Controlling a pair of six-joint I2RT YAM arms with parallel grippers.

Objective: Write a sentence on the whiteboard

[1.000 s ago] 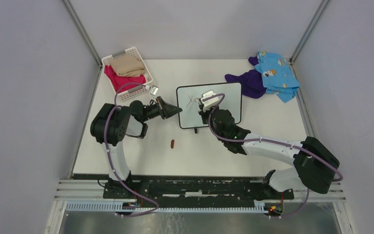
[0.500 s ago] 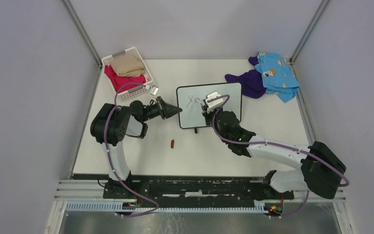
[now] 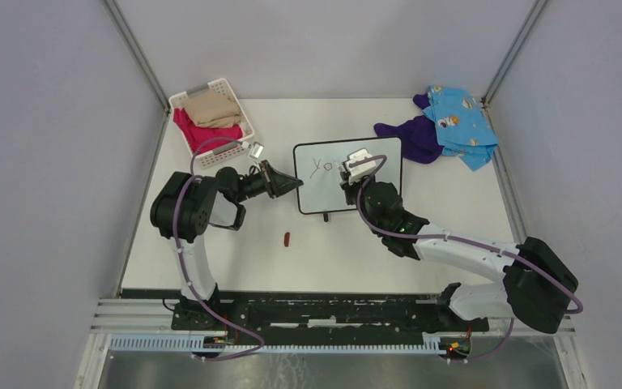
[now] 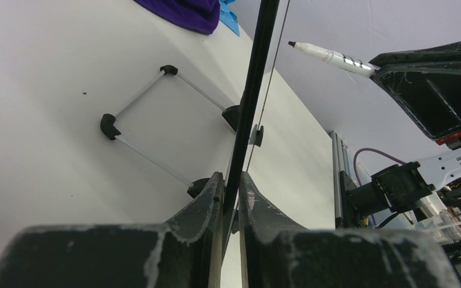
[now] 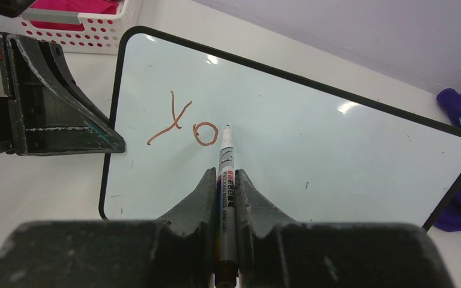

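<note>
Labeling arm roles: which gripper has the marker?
The right gripper: it is shut on the marker, tip aimed at the whiteboard. The left gripper clamps the whiteboard's edge instead and holds no marker.

whiteboard (image 3: pixel 316 188) mid worktop (image 3: pixel 332 259); basket (image 3: pixel 210 121) behind it left, clothes pile (image 3: pixel 445 126) behind right, small object (image 3: pixel 287 238) in front left.

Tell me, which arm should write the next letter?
Right. The right fingers hold the marker, tip at the written "yo"; the left fingers clamp the board edge, steadying it.
</note>
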